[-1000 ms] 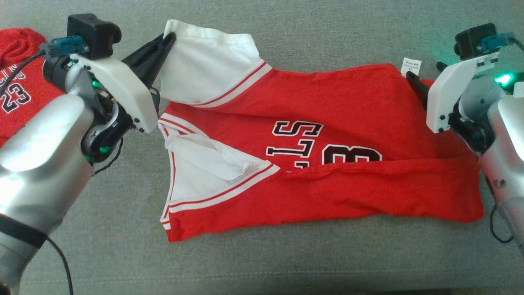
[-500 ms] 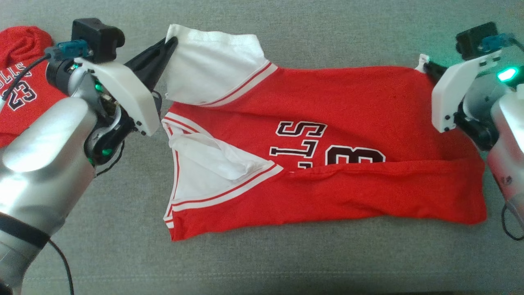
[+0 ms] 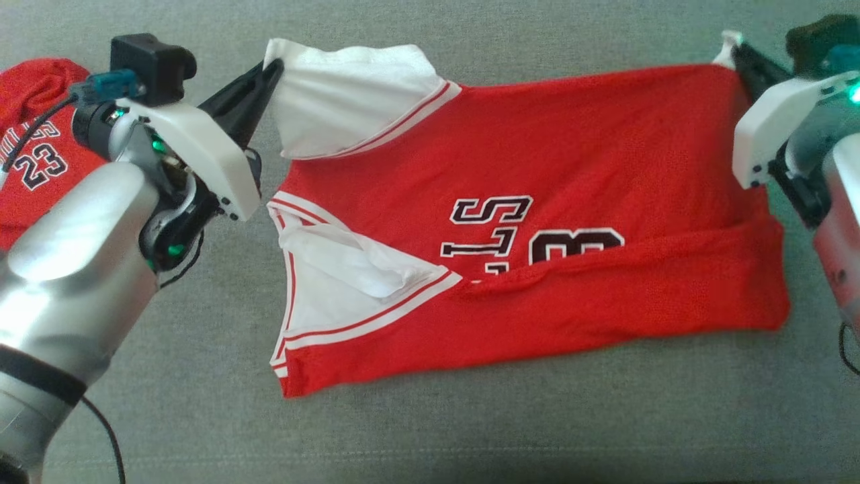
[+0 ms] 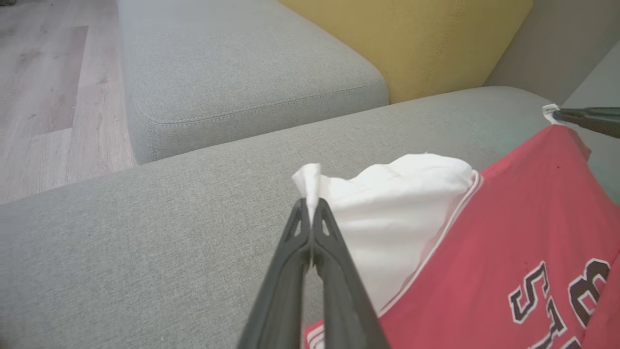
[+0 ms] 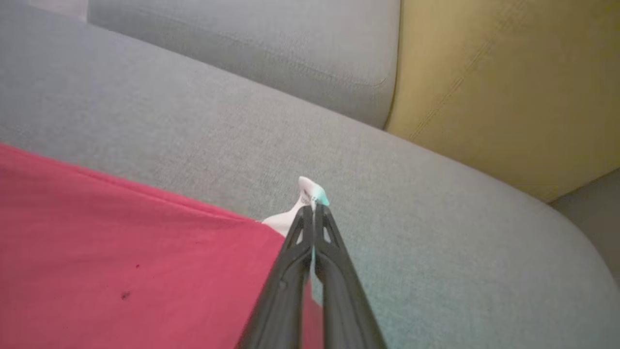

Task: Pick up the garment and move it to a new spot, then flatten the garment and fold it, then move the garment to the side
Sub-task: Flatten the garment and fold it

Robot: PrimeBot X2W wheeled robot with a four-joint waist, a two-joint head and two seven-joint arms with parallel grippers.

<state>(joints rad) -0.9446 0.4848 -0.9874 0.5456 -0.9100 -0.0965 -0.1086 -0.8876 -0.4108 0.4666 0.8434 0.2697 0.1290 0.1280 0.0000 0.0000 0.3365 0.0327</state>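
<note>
The garment (image 3: 571, 168) is a red jersey with white sleeves and dark lettering, spread across the grey sofa seat with its near long edge folded up over the number. My left gripper (image 3: 272, 66) is shut on the tip of the far white sleeve (image 4: 387, 203), pinched at the fingertips (image 4: 310, 208). My right gripper (image 3: 736, 47) is shut on the garment's far right corner by its white tag (image 5: 310, 194), lifting that corner off the cushion. The red cloth (image 5: 121, 271) slopes down from the right grip.
A second red jersey (image 3: 33, 134) with the number 23 lies bunched at the far left. A yellow cushion (image 4: 411, 39) stands behind the grey seat (image 3: 470, 417). Wooden floor (image 4: 48, 97) lies past the sofa's end.
My right gripper has shut on the tagged corner and drawn it up and away, stretching the far hem taut. The left gripper has kept its hold on the sleeve, shifting only slightly.
</note>
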